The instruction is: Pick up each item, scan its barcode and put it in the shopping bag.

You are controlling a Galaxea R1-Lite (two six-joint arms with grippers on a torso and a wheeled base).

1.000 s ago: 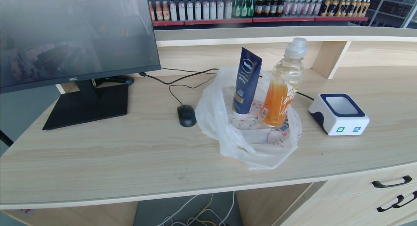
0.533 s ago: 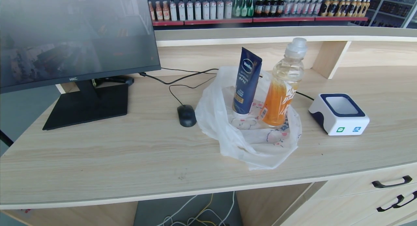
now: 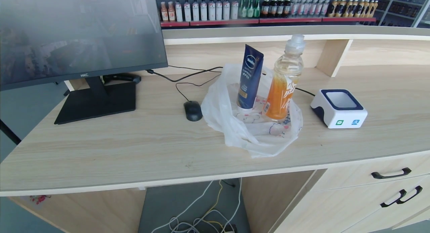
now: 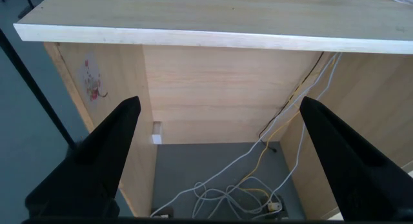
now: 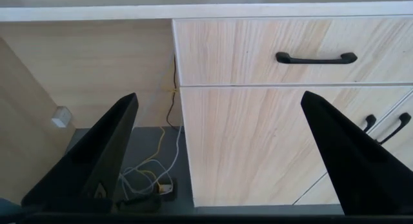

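Nearest, both arms hang in front of the counter. The left gripper faces the open recess with its loose cables, and the right gripper faces the drawer front. Each has its dark wedge-shaped fingers spread wide, with nothing between them. Ahead of them and lower, the counter juts out as a pale slab of wood grain with a square overhanging lip. An arm lifted straight up from here would stay clear of that lip. Farther in, the shopping bag lies slumped open on the counter top, and both items stand inside it: the tube on its cap, and the bottle just beside it on the side toward the scanner. With both in the bag, little of the task seems left, though nothing shows whether either was scanned. The main danger looks like toppling. Both items are tall and narrow-footed on crumpled film, so a tug on the bag or a knock to the counter could tip one into the other or out over the rim. The bag is thin, milky, wrinkled plastic that a fingertip could easily snag. The tube is a smooth dark blue squeeze pack, flat-crimped at the top, and the bottle is clear ribbed plastic, part full of orange liquid under a pale cap. The scanner is a glossy white block with a blue-framed window. A rounded black mouse sits on the bag's other side. Beyond it are the flat dark monitor and a far shelf of bottles.
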